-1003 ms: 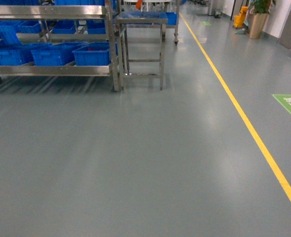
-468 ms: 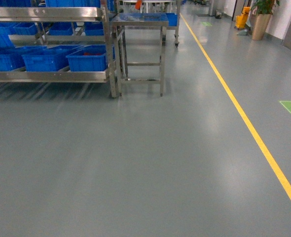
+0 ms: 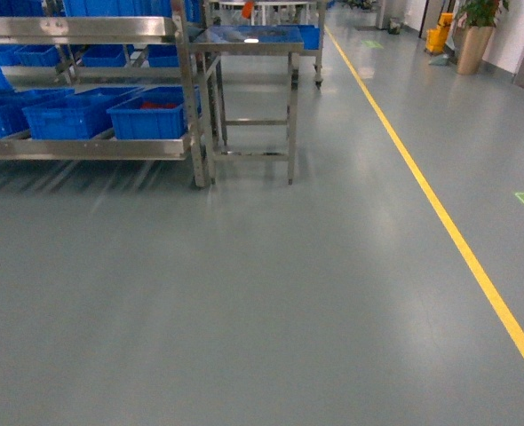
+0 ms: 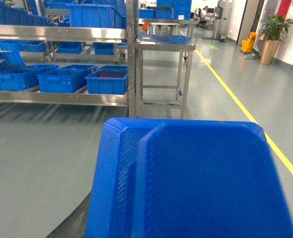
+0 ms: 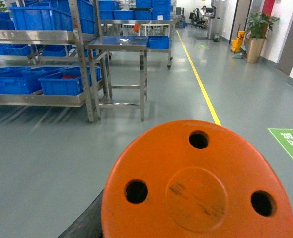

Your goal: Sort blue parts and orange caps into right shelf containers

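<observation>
Blue part (image 4: 191, 183) and orange cap (image 5: 201, 188) close up, hands barely seen.

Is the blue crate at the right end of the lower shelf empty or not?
Not empty: the blue crate shows something red inside.

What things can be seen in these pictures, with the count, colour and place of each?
Blue crates: several, bright blue, on the shelf rack at left.
Shelf rack: one, steel, far left.
Steel table: one, grey, right beside the rack.
Floor line: one, yellow, running along the right.
Potted plant: one, green, far right.
Blue part: one, blue, filling the left wrist view.
Orange cap: one, orange, three holes, filling the right wrist view.
End effectors: dark finger edges visible at the bottom of both wrist views.
</observation>
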### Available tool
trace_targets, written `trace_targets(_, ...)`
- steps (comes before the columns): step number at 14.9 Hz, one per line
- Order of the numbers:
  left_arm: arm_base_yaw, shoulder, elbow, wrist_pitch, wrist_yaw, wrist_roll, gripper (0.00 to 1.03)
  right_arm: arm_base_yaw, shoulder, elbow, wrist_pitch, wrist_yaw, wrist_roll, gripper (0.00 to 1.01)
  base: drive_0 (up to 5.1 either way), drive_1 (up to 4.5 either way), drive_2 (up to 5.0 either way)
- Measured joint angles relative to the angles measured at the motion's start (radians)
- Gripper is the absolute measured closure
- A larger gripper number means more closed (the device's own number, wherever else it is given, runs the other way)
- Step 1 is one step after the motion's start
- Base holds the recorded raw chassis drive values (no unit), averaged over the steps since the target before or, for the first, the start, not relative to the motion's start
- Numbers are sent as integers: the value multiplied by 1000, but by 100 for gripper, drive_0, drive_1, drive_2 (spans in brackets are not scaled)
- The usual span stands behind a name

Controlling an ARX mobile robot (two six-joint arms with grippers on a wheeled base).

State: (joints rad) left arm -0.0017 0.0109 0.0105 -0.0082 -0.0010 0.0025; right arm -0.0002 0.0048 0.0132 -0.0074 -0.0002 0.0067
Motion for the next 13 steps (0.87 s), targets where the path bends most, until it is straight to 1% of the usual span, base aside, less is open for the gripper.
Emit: trace_targets(13,0,0,0,3,1,0,60,0,0,0,2,0,0,57,5,433,-422)
